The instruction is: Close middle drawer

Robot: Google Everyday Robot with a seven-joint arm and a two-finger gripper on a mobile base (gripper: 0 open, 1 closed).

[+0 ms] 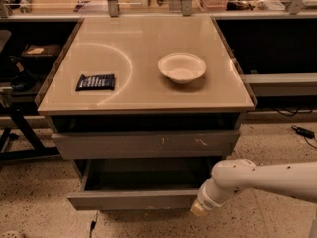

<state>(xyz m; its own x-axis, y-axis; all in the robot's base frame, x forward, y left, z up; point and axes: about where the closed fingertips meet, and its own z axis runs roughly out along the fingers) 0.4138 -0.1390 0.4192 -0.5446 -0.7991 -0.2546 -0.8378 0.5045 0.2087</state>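
Note:
The middle drawer (133, 200) is pulled out below the tabletop. It has a plain grey front panel and a shallow dark interior (148, 175) that looks empty. Above it is the taller grey drawer front with pale scratch marks (148, 144), standing slightly out from the cabinet. My white arm (262, 178) reaches in from the right. My gripper (200, 209) is at the right end of the middle drawer's front panel, right against it or just in front of it.
A white bowl (182, 67) and a dark snack packet (96, 82) lie on the beige tabletop (143, 90). Dark shelving stands to the left (25, 63) and right (277, 48). A cable (302, 132) lies on the speckled floor at the right.

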